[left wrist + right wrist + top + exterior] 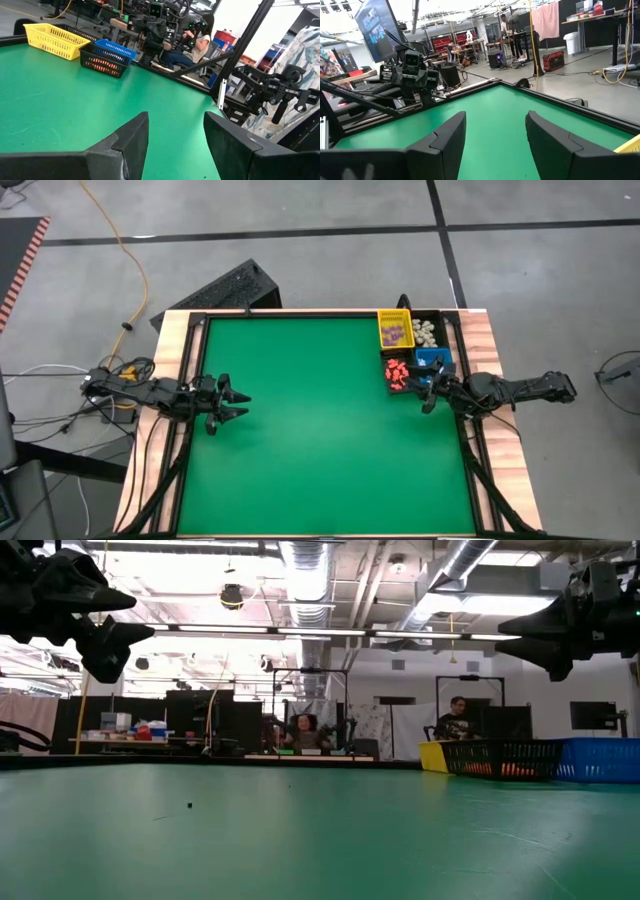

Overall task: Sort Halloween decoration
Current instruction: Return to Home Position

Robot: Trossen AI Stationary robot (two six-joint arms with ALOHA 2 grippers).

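The trinkets lie sorted in bins at the table's far right: purple ones in the yellow bin, cream-white ones in a black bin, orange-red ones in another black bin, which also shows in the left wrist view. A blue bin stands beside them. My left gripper hangs open and empty above the table's left side. My right gripper hangs open and empty just near of the bins.
The green mat lies between the arms. The table's wooden rim frames it. People sit and stand in the room beyond the far edge. A dark speck lies on the mat.
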